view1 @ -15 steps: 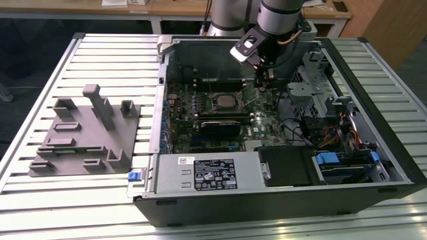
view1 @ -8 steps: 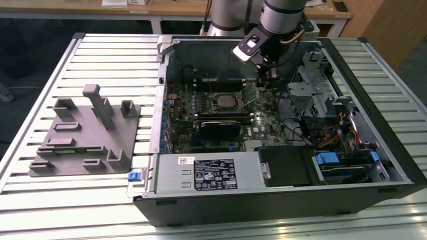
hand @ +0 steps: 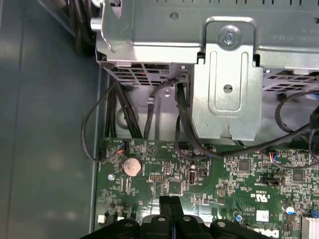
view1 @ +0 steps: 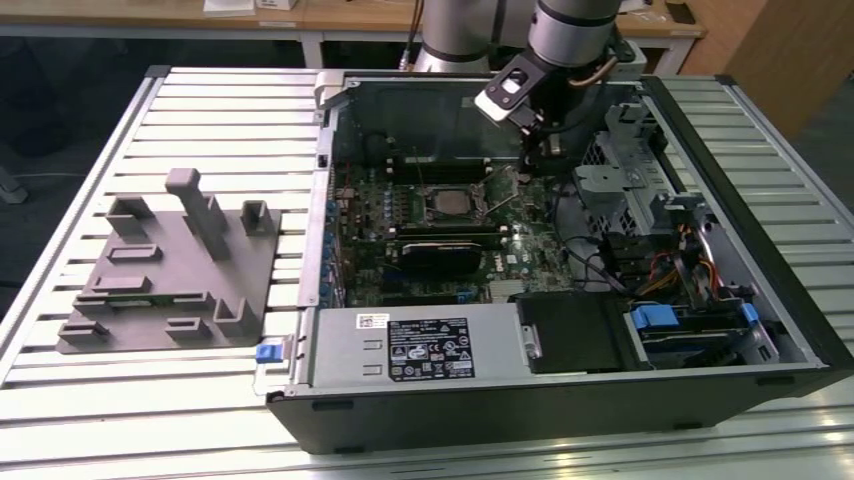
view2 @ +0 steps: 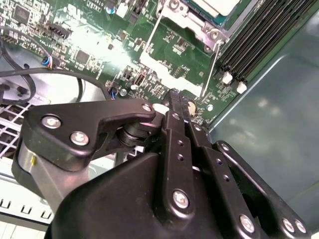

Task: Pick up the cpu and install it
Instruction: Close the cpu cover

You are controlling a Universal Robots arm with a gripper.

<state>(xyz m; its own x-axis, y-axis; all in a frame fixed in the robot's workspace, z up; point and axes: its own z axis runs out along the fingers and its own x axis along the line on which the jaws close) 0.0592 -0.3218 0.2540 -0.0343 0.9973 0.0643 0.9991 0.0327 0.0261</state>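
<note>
Probably a lab: slatted metal workbench (view1: 200,110) (open computer case (view1: 534,405) on it), wooden desks (view1: 360,15) behind.

An open computer case (view1: 534,420) lies on the slatted surface (view1: 200,400), with a moulded tray (view1: 174,270) beside it on the exterior view's left. Inside the case lies the motherboard (view1: 527,245). The socket frame (view1: 447,205) sits mid-board, the heatsink block (view1: 438,255) just before it and the drive cage (view1: 627,170) at the exterior view's right. The gripper (view1: 533,165) hangs over the board between frame and cage.

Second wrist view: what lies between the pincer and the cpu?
In the second wrist view, a metal frame on the green motherboard lies between the shut pincer and the cpu.
</note>
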